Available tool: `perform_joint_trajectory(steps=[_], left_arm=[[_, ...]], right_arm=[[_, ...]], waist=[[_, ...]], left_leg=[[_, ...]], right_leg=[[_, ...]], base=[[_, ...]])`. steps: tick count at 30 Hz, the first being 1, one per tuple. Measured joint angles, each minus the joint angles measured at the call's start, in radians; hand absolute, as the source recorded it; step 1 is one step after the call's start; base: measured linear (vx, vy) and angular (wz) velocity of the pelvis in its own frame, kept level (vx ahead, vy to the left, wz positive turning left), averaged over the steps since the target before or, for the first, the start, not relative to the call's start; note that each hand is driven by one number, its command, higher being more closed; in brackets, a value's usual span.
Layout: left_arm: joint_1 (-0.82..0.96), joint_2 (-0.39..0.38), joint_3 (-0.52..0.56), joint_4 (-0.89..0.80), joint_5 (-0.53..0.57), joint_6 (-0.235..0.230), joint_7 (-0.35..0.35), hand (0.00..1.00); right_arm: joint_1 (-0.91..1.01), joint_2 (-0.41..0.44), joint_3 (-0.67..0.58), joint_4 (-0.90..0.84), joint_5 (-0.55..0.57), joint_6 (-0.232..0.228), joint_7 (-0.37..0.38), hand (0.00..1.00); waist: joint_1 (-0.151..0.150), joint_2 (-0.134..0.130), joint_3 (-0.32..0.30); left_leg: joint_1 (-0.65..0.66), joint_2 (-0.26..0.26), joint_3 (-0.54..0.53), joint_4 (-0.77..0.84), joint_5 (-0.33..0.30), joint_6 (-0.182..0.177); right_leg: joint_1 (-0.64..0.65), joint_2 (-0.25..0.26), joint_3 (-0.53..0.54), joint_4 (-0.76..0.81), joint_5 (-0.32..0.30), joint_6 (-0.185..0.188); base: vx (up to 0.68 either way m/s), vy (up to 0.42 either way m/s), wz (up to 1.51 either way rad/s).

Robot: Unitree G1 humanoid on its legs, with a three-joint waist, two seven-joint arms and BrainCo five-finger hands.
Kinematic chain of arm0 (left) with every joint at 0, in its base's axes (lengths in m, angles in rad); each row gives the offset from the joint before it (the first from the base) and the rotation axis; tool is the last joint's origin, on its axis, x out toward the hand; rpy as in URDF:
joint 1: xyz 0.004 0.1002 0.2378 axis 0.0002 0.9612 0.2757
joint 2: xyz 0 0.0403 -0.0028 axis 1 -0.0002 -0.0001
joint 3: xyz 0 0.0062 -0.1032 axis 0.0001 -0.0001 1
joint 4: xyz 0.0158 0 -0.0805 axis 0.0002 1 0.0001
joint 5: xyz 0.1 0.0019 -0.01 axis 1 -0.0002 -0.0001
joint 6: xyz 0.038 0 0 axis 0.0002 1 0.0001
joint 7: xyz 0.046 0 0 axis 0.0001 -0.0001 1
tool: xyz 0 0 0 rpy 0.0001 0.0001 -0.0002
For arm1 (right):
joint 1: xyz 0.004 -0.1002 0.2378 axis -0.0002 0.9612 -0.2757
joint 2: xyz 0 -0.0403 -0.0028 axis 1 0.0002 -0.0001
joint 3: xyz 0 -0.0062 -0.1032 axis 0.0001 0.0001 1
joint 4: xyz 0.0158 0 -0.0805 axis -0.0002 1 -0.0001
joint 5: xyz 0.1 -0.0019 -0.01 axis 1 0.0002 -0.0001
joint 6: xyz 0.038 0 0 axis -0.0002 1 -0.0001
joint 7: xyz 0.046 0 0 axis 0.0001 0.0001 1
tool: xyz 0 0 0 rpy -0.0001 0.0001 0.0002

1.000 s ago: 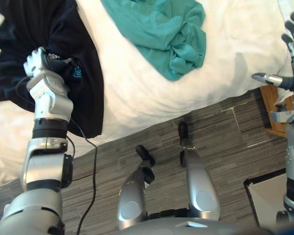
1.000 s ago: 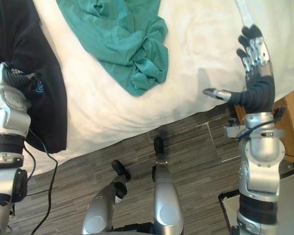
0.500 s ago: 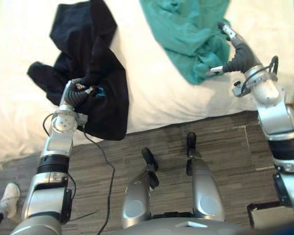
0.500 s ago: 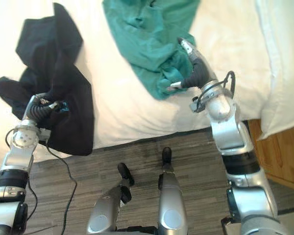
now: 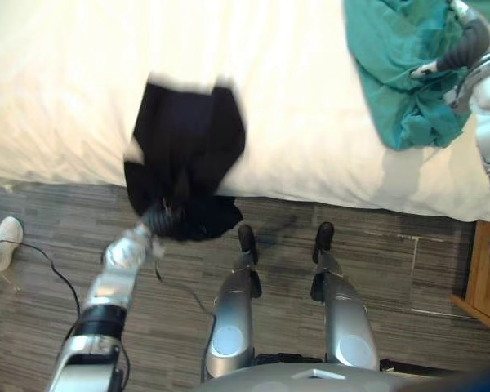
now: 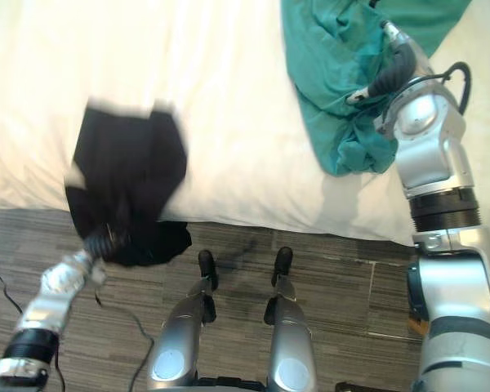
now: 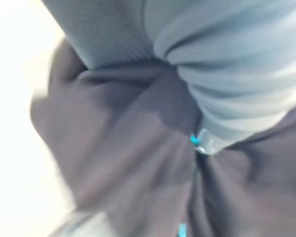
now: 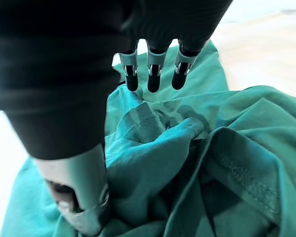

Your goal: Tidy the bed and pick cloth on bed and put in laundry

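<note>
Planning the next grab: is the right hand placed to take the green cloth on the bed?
Probably yes: the right hand sits right over the green cloth, fingers open, nothing between them.

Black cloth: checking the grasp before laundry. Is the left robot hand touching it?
Touching. The left wrist view shows the black cloth gathered tight in the fingers of the left robot hand.

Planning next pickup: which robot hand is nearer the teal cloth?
Right. The right robot hand is over the teal cloth; the left robot hand grips the black cloth, far to its left.
</note>
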Motion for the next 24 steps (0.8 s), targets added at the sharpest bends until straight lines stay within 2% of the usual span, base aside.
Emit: perform_joint_trajectory(steps=[1, 4, 5, 7, 9, 10, 12, 14, 18, 21, 24], left_arm=[[0.019, -0.022, -0.002, 0.025, 0.0, 0.009, 0.006, 1.0], [0.018, -0.068, -0.002, 0.06, 0.001, 0.008, 0.052, 1.0], [0.003, -0.077, -0.003, 0.074, 0.001, 0.002, 0.072, 1.0], [-0.005, -0.084, -0.003, 0.076, 0.001, -0.017, 0.092, 1.0], [-0.008, -0.084, -0.002, 0.083, 0.001, -0.037, 0.091, 1.0], [-0.012, -0.083, -0.002, 0.099, 0.002, -0.045, 0.09, 1.0], [-0.042, -0.079, -0.002, 0.162, 0.001, -0.07, 0.076, 1.0], [-0.046, -0.07, -0.002, 0.192, 0.0, -0.104, 0.062, 1.0], [-0.043, -0.057, 0.0, 0.233, 0.0, -0.165, 0.046, 1.0], [-0.041, -0.057, 0.0, 0.229, -0.002, -0.209, 0.041, 1.0], [-0.041, -0.057, 0.004, 0.219, -0.002, -0.229, 0.04, 1.0]], right_arm=[[-0.001, -0.001, -0.003, 0.016, 0.0, 0.0, -0.001, 0.0], [-0.005, 0.002, -0.009, 0.047, -0.003, 0.0, 0.007, 0.0], [-0.007, 0.008, -0.008, 0.054, -0.005, 0.001, 0.027, 0.0], [-0.008, 0.009, -0.007, 0.074, -0.033, 0.022, 0.073, 0.0], [-0.016, 0.008, -0.019, 0.1, -0.073, 0.022, 0.098, 0.0], [-0.023, 0.008, -0.023, 0.117, -0.087, 0.017, 0.115, 1.0], [-0.057, 0.008, -0.05, 0.157, -0.089, 0.014, 0.138, 1.0], [-0.06, 0.005, -0.082, 0.17, -0.081, -0.007, 0.138, 1.0], [-0.08, -0.001, -0.13, 0.212, -0.007, -0.05, 0.138, 1.0], [-0.048, 0.0, -0.163, 0.241, 0.067, -0.081, 0.132, 1.0], [0.038, 0.013, -0.202, 0.25, 0.189, -0.144, 0.092, 1.0]], waist=[[0.01, -0.018, -0.001], [0.035, -0.025, 0.002], [0.053, -0.028, 0.003], [0.055, -0.03, 0.003], [0.055, -0.03, 0.003], [0.055, -0.029, 0.003], [0.058, -0.029, 0.003], [0.059, -0.027, 0.002], [0.06, -0.016, -0.003], [0.053, -0.018, -0.017], [0.052, -0.02, -0.042]], left_leg=[[-0.022, 0.002, -0.003, 0.002, 0.001, -0.001], [-0.056, 0.012, -0.026, 0.013, 0.011, -0.003], [-0.069, 0.021, -0.029, 0.014, 0.014, -0.007], [-0.09, 0.018, -0.043, 0.009, 0.032, -0.002], [-0.095, 0.011, -0.044, -0.013, 0.053, -0.001], [-0.095, 0.005, -0.041, -0.026, 0.064, -0.003], [-0.096, -0.018, -0.027, -0.053, 0.084, -0.005], [-0.096, -0.037, -0.021, -0.077, 0.102, -0.006], [-0.063, -0.037, 0.001, -0.171, 0.166, -0.015], [-0.059, -0.038, 0.005, -0.171, 0.167, -0.015], [-0.044, -0.04, 0.015, -0.171, 0.167, -0.015]], right_leg=[[-0.012, 0.001, -0.001, -0.004, 0.003, -0.003], [-0.025, 0.011, -0.003, -0.012, 0.025, -0.025], [-0.039, 0.021, -0.003, -0.012, 0.045, -0.03], [-0.053, 0.019, -0.006, -0.013, 0.052, -0.037], [-0.065, 0.014, -0.006, -0.013, 0.052, -0.037], [-0.073, 0.009, -0.006, -0.013, 0.049, -0.041], [-0.086, -0.011, -0.006, -0.015, 0.021, -0.075], [-0.095, -0.027, -0.005, -0.015, -0.021, -0.063], [-0.116, -0.025, 0.0, -0.01, -0.03, -0.062], [-0.113, -0.025, 0.002, -0.007, -0.027, -0.061], [-0.103, -0.026, 0.013, -0.009, -0.02, -0.055]], base=[[-0.03, 0.003, 0.21], [-0.04, 0.014, 0.18], [-0.07, 0.017, 0.03], [-0.07, 0.025, 0.14], [-0.05, 0.023, 0.13], [-0.07, 0.016, 0.03], [-0.09, 0.022, 0.05], [-0.1, 0.01, 0.08], [-0.08, -0.001, -0.05], [-0.03, 0.003, -0.01], [0.01, 0.0, -0.05]])
